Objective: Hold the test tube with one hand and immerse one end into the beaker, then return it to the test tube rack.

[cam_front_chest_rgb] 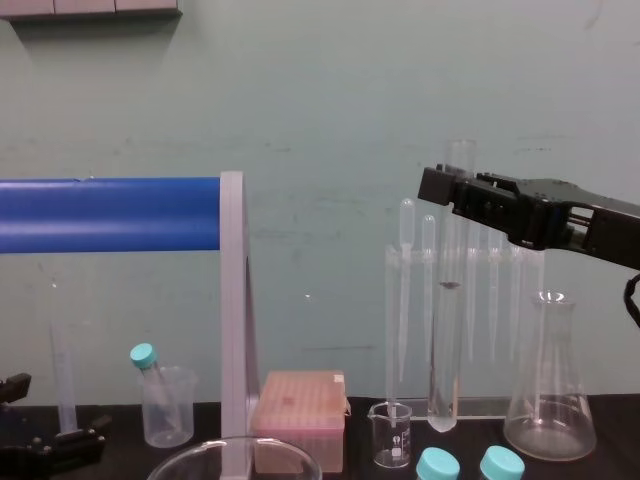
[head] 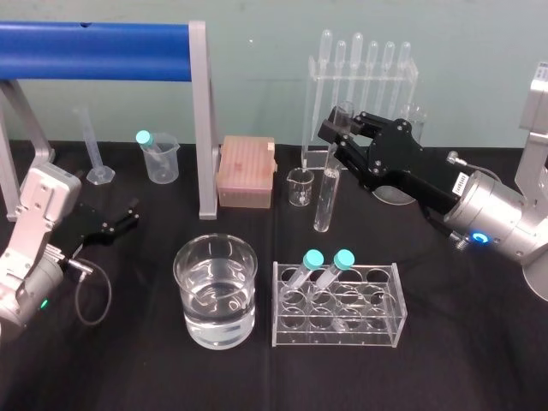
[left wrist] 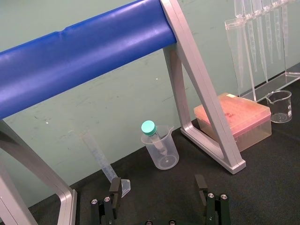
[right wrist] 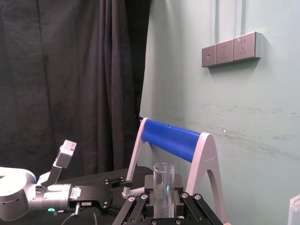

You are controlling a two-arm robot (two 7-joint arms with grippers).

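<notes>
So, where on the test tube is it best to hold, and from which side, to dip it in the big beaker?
Near its open top, from the side, as the right gripper has it now. The test tube stands upright, so a high grip leaves its round-bottomed end free to go down into the beaker. The left gripper rests open at the left.

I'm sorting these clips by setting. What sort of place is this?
Probably a chemistry lab bench: a beaker of clear liquid, a tube rack, and a row of droppers.
</notes>
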